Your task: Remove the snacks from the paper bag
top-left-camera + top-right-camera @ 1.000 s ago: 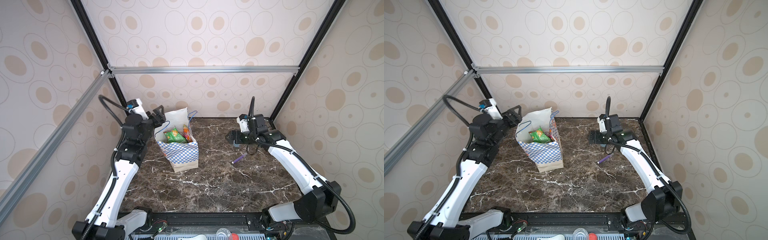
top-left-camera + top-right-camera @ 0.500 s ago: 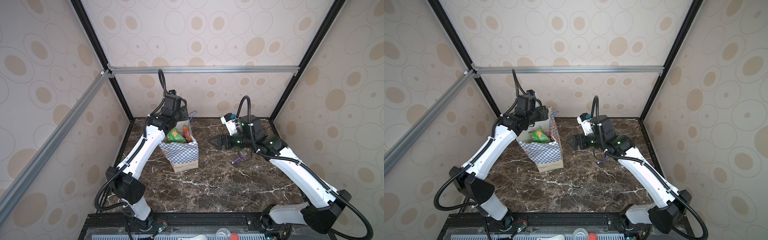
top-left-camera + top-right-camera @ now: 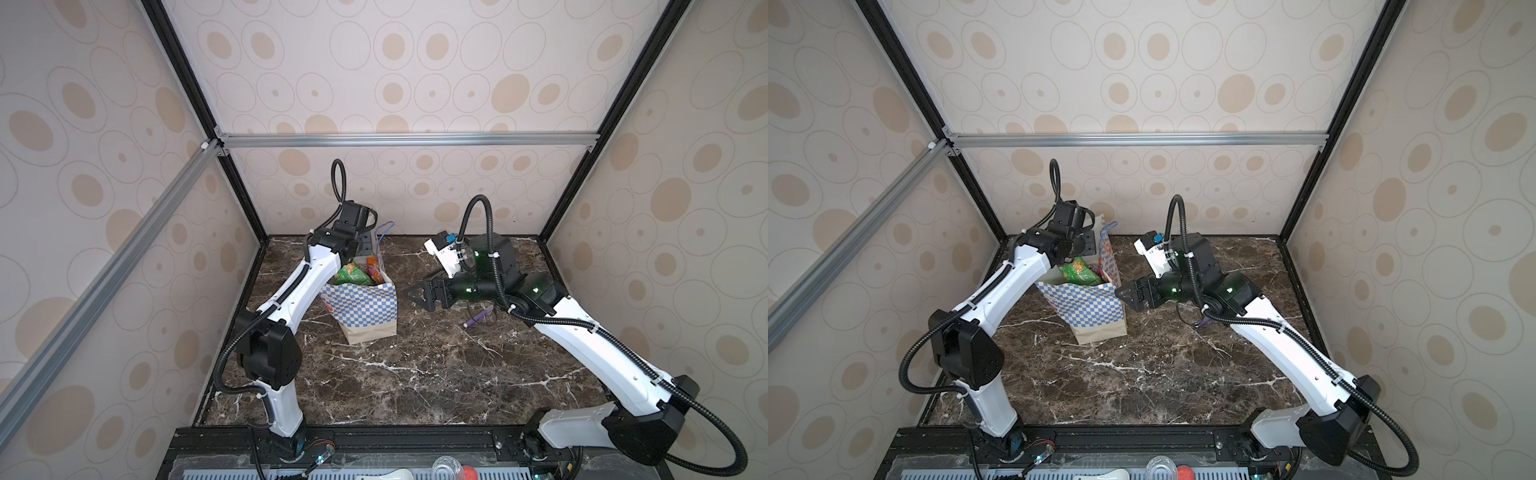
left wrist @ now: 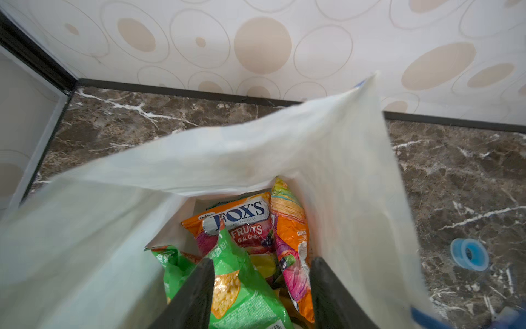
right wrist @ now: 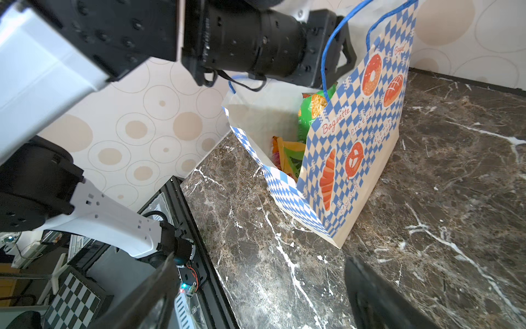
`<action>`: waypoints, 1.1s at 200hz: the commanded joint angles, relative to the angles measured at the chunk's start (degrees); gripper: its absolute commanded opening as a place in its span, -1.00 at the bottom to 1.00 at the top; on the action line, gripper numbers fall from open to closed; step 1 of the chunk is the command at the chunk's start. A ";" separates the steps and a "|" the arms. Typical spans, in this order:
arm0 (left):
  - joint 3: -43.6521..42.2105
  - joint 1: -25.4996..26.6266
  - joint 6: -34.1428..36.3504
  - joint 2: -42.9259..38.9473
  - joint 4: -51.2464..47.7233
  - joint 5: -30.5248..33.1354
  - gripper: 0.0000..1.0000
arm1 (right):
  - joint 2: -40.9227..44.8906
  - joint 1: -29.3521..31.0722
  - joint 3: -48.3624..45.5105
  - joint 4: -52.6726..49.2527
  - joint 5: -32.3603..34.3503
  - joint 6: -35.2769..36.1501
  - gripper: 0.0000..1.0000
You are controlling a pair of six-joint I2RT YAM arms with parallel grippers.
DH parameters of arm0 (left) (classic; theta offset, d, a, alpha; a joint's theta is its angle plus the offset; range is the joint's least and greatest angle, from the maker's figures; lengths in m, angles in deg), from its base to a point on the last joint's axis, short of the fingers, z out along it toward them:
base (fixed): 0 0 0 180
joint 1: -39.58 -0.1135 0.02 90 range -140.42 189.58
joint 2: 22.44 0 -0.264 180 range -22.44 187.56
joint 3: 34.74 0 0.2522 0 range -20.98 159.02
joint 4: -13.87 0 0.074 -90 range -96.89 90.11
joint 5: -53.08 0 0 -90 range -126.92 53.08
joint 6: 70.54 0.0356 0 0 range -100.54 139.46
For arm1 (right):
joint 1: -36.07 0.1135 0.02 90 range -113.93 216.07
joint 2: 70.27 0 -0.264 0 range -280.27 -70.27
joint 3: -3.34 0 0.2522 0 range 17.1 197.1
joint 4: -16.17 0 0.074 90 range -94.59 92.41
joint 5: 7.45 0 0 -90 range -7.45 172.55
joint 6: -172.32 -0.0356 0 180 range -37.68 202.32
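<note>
Several snacks (image 4: 239, 222) sit inside the paper bag (image 3: 365, 307), which stands upright just left of the tabletop's middle. Your left gripper (image 4: 262, 260) is down in its mouth, jaws spread either side of a green packet (image 4: 242, 299), likely lining up a first pick. Your right gripper (image 3: 417, 297), jaws wide apart, hovers just beside the bag, probably to steady it.

Open-topped paper bag (image 3: 365, 307), left end effector (image 4: 260, 273) in its mouth, marble table (image 3: 415, 374) free in front
</note>
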 commanded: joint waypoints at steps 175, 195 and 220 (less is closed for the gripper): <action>-11.76 -1.98 2.92 8.60 3.21 -1.49 -0.41 | -1.49 0.94 1.40 -0.20 2.92 0.94 0.88; -11.10 -2.00 2.92 7.04 3.12 -0.36 -0.71 | -0.82 0.88 0.96 0.06 3.34 0.88 0.87; -9.91 -1.94 2.92 5.09 3.20 0.33 -1.00 | -0.09 0.93 0.36 0.65 4.23 0.87 0.87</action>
